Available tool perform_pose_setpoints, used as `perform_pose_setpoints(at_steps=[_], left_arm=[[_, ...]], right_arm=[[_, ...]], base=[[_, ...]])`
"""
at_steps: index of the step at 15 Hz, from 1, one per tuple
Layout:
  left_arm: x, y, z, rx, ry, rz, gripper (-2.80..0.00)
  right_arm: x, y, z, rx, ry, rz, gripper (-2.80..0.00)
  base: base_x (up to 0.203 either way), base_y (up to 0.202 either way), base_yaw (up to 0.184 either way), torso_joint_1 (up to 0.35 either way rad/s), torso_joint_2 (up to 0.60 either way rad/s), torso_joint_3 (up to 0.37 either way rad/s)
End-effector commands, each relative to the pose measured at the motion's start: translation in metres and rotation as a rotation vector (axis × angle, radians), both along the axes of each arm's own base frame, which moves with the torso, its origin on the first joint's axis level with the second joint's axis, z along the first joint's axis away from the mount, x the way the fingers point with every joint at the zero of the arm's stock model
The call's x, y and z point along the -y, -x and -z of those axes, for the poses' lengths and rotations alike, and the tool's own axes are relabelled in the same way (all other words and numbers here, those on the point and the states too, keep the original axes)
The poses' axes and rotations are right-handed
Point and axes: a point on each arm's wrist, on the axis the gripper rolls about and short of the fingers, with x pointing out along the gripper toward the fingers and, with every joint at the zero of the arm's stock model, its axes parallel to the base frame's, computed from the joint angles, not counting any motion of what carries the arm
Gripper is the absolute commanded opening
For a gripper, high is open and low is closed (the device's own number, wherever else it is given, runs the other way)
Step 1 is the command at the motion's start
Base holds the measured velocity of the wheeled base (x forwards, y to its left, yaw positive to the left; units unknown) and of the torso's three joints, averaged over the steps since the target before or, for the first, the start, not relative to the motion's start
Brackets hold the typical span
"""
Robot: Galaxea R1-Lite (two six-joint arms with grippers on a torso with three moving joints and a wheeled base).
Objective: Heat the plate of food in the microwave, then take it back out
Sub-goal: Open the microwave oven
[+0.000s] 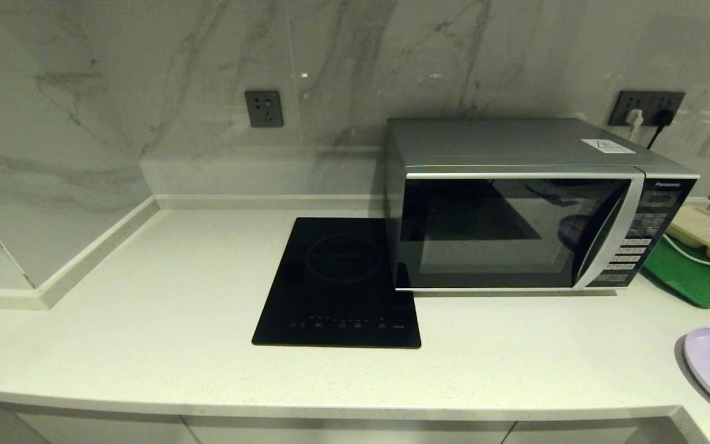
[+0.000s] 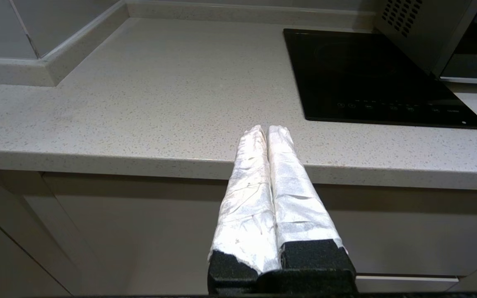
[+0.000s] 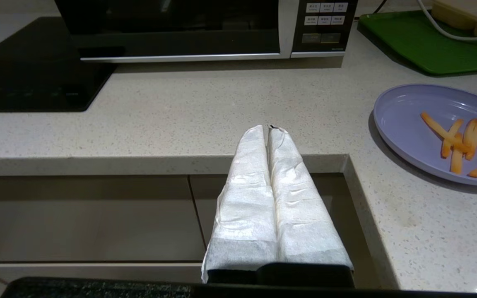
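One microwave [image 1: 515,209] stood on the pale speckled counter [image 1: 176,320], its dark glass door closed and its button panel on the right side. One plate of food [image 3: 429,128] lay near the counter's right front corner, well apart from the microwave; the lavender plate carried about eight thin orange fries [image 3: 470,138], gathered on the side away from the microwave. One flat black hob [image 1: 339,283] sat set into the counter just left of the microwave, its back right corner running under the oven's front left corner. One green tray [image 1: 694,274] lay at the right edge beside the microwave, with a cream compartment tray [image 1: 709,234] resting on it and a white cable [image 1: 697,259] trailing across both. Grey-veined marble walls rose behind, with two socket plates [image 1: 264,108], one on the left and one on the right [image 1: 648,108] with plugs in it. Pale cabinet fronts [image 2: 139,223] ran below the counter's front edge. The left claw [image 2: 267,130] hung before the front edge, left of the hob, its two white-wrapped fingers pressed together and clenched on nothing. The right claw [image 3: 268,129] hung before the front edge near the plate, likewise clenched and empty.
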Motion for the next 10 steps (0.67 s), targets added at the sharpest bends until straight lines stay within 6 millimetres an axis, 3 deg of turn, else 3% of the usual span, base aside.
perform_pose_setpoints(at_steps=[1,3,5,8,10], left_arm=[[0.0,0.0,0.0,0.001,0.001,-0.001,-2.8],[0.0,0.0,0.0,0.001,0.001,-0.001,-2.8],[0.0,0.0,0.0,0.001,0.001,-0.001,-2.8],[0.0,0.0,0.0,0.001,0.001,-0.001,-2.8],[0.0,0.0,0.0,0.001,0.001,-0.001,-2.8]], right_arm=[[0.0,0.0,0.0,0.005,-0.037,0.015,-2.8],[0.0,0.002,-0.008,0.015,-0.036,0.02,-2.8],[0.001,0.001,-0.043,0.016,-0.088,0.028,-2.8],[0.001,-0.028,-0.107,-0.07,-0.135,0.053,-2.8],[0.003,-0.061,-0.132,-0.16,-0.093,0.149,-2.8]], base=[[0.0,0.0,0.0,0.0,0.0,0.0],[0.0,0.0,0.0,0.0,0.0,0.0],[0.0,0.0,0.0,0.0,0.0,0.0],[0.0,0.0,0.0,0.0,0.0,0.0],[0.0,0.0,0.0,0.0,0.0,0.0]])
